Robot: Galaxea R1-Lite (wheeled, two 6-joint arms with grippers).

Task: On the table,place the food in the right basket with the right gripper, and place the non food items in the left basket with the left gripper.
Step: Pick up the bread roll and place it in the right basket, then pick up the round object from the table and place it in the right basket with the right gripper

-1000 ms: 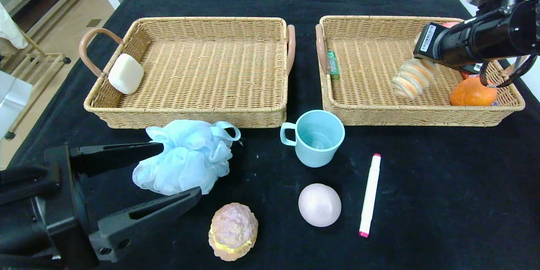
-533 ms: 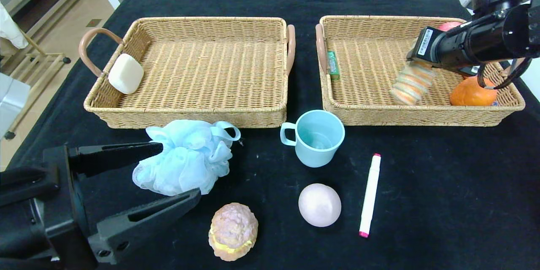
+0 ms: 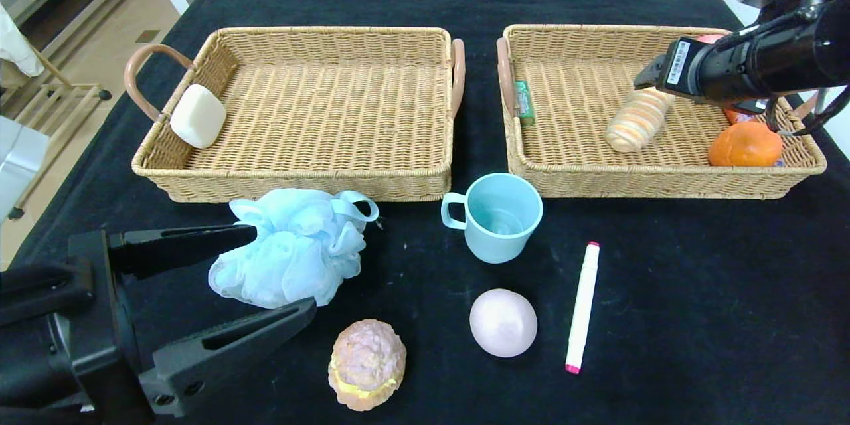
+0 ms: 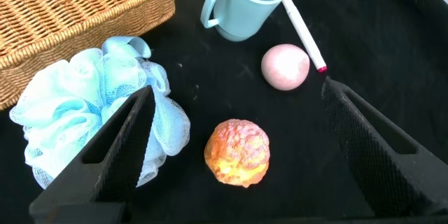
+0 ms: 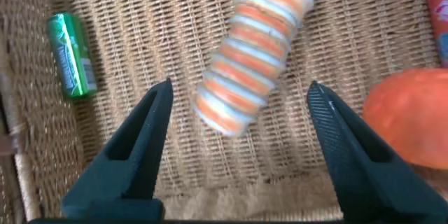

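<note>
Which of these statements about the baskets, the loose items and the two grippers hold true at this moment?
1. The striped roll lies in the right basket, free of the open right gripper. True.
2. The blue mug sits inside the left basket. False: it stands on the table in front of the baskets.
3. The left gripper is shut on the bath pouf. False: it is open, one finger beside the pouf.
4. A white soap bar rests in the left basket. True.
</note>
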